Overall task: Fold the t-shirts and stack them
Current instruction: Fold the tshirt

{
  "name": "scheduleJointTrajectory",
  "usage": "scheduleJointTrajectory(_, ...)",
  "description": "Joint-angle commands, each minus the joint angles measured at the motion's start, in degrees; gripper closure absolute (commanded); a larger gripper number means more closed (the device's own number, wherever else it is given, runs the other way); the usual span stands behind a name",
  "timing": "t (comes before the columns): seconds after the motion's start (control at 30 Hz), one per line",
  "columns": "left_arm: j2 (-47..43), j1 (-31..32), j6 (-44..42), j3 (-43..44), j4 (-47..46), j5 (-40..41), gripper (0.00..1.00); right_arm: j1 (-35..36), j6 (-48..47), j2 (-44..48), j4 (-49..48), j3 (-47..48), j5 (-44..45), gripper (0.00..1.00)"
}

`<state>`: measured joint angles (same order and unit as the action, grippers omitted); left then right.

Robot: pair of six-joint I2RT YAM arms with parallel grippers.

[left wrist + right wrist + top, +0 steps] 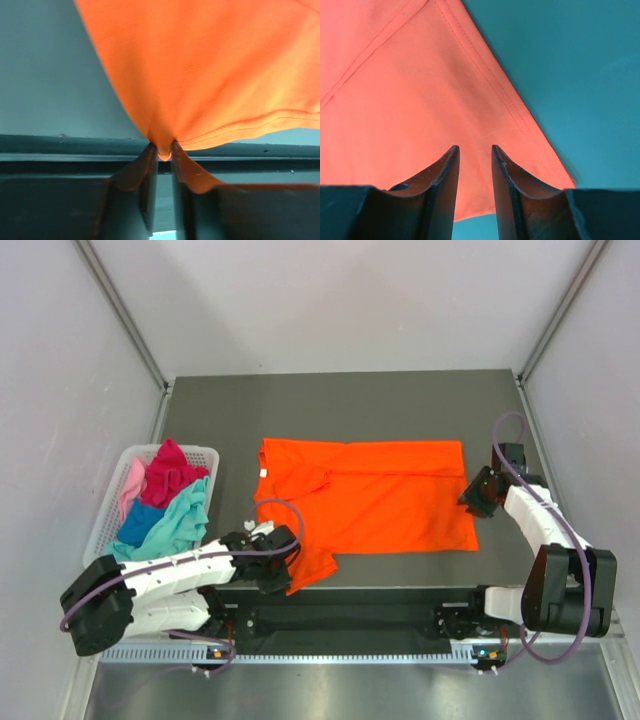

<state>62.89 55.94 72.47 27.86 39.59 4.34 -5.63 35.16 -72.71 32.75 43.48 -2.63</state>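
The bright orange t-shirt lies spread flat on the dark table. My left gripper is at its near left part and is shut on a pinch of orange cloth, which fans up from the fingertips in the left wrist view, gripper. My right gripper is at the shirt's right edge. In the right wrist view its jaws stand a little apart over the hemmed corner of the orange cloth. Magenta, pale pink and teal shirts lie bunched in the basket.
A white lattice basket stands at the table's left edge, with a blue cloth also in it. Grey walls close in on both sides. The table's near edge runs just below the left gripper.
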Motion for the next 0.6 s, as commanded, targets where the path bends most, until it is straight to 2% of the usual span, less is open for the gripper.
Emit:
scheduleJointTrajectory(0.0, 0.21, 0.22, -0.75, 1.49, -0.42, 2.69, 0.84, 0.44, 0.44, 1.07, 1.61, 2.48, 0.88, 0.68)
scheduleJointTrajectory(0.03, 0.04, 0.22, -0.92, 3.15, 0.65, 3.3, 0.92, 0.36, 1.31, 1.34, 2.74, 2.83, 0.35, 0.68)
scheduleJointTrajectory(0.1, -0.23, 0.13, -1.8, 5.53, 2.76, 4.89, 1.0, 0.44, 3.07, 2.39, 3.54, 2.75, -0.18, 0.66)
scheduleJointTrajectory(0.23, -0.05, 0.13, -2.59, 9.04, 4.78, 7.43, 1.0, 0.27, 10.0, 2.57, 6.88, 1.43, 0.52, 0.67)
scheduleJointTrajectory(0.5, 1.79, -0.4, -7.34, 17.04, 8.48, 14.73, 1.0, -1.4, 11.86, 3.8, 8.82, -2.53, 2.37, 0.68)
scheduleJointTrajectory(0.57, 1.88, -0.57, -9.0, 18.02, 8.57, 15.43, 1.0, -1.75, 12.04, 4.33, 9.52, -2.62, 5.44, 0.68)
